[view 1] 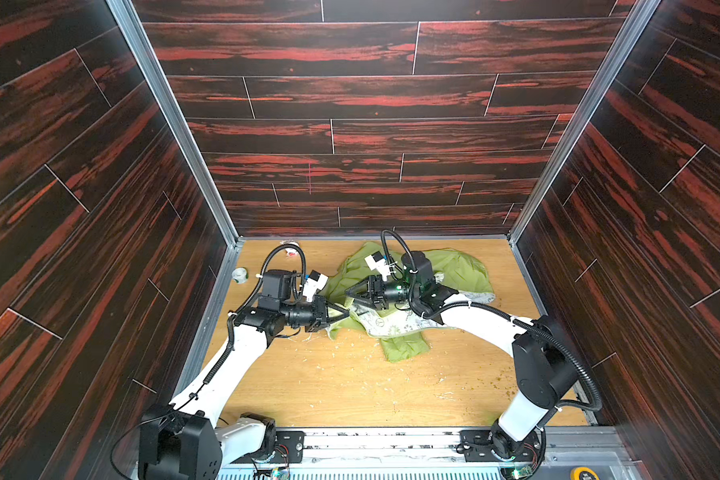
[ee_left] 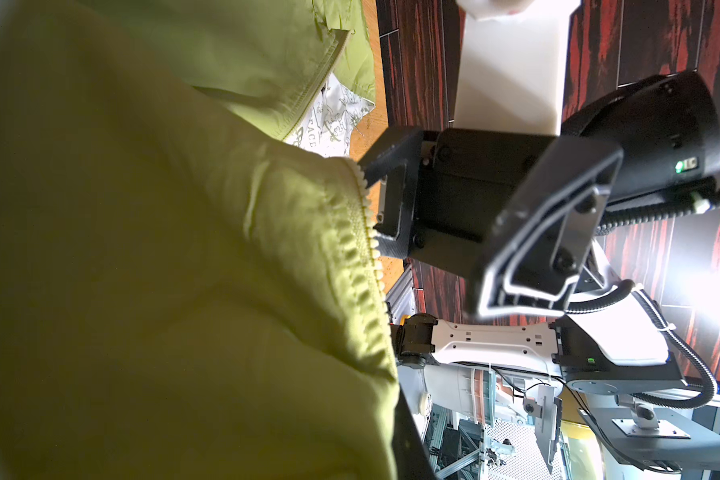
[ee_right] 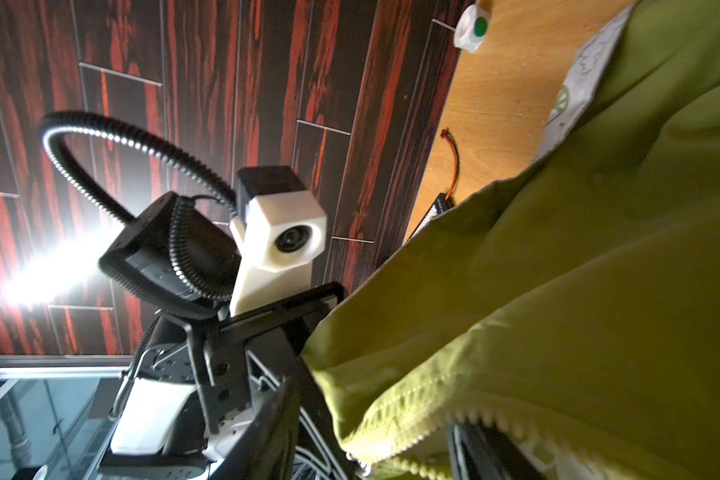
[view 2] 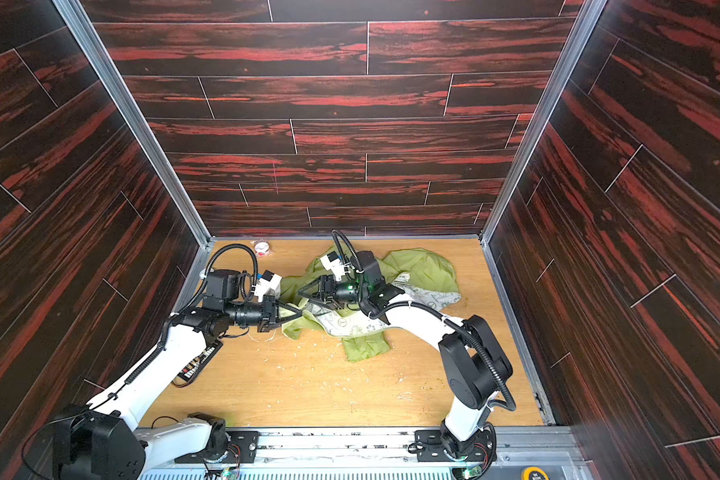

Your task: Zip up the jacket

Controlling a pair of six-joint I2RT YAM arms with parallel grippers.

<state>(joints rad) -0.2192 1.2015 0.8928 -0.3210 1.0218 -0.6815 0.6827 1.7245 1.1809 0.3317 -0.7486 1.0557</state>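
1. The jacket (view 1: 462,270) is lying crumpled on the wooden tabletop (view 1: 350,395). Its lime-green shell is mostly facing up, and its pale patterned lining (view 1: 387,326) is showing along the near fold.
2. In the left wrist view, its zipper teeth (ee_left: 368,232) are running along 1 free edge. A 2nd toothed edge (ee_left: 321,70) is lying apart from them, so the front is standing unzipped there.
3. The left gripper (view 1: 344,314) is clenched on green fabric at the jacket's edge, on the left arm's side.
4. The right gripper (view 1: 350,293) is hovering over the jacket's middle and pointing toward the left gripper, close to it. Its jaws are standing apart with green fabric showing between them, and 1 finger (ee_left: 393,199) is touching the zipper teeth.
5. A white roll with a green centre (view 1: 240,275) is sitting well apart from the jacket, beyond the left gripper. A red-and-white roll (view 1: 289,245) is sitting near the jacket's far corner on that same side.
6. White scraps (view 1: 308,338) are lying scattered in front of the jacket.
7. A black strip-shaped device with a red-and-black lead (view 2: 200,365) is lying under the left arm, well apart from the jacket.
8. Dark red wood-grain walls (view 1: 350,137) are enclosing the space beyond and to both sides of the jacket.
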